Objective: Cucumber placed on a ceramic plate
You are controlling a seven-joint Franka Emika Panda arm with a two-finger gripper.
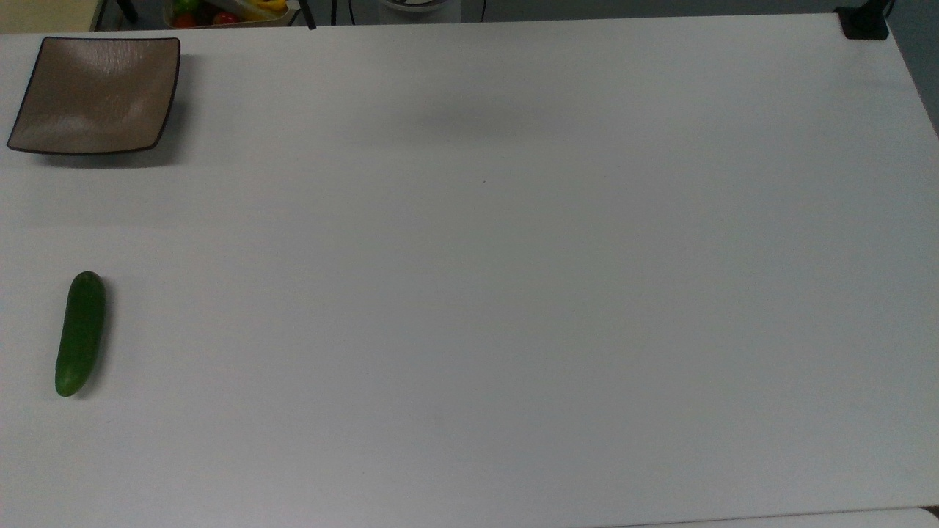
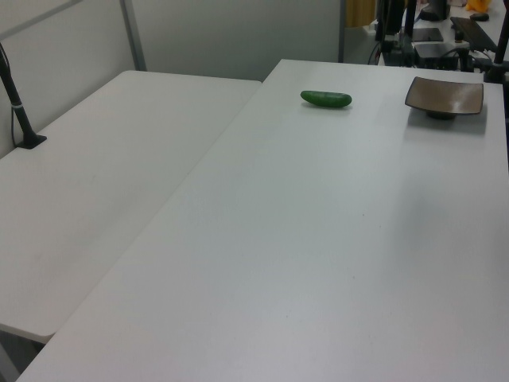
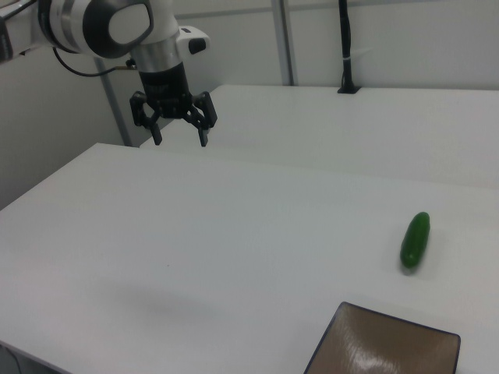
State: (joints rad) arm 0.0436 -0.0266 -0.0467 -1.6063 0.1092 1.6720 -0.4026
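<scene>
The dark green cucumber (image 1: 81,334) lies on the white table near the top view's left edge, by itself (image 2: 326,99) (image 3: 415,240). The square taupe-brown ceramic plate (image 1: 95,94) sits empty at the top view's upper left corner (image 2: 444,95) (image 3: 386,347). In the right view my gripper (image 3: 180,140) hangs open in the air, pointing down above the table's far left part. It is well away from both the cucumber and the plate and holds nothing.
A container of colourful fruit (image 1: 227,11) stands beyond the table's far edge in the top view. A black clamp base (image 1: 864,22) sits at the upper right corner. A second white table (image 2: 95,183) adjoins, with a black pole (image 2: 16,103) on it.
</scene>
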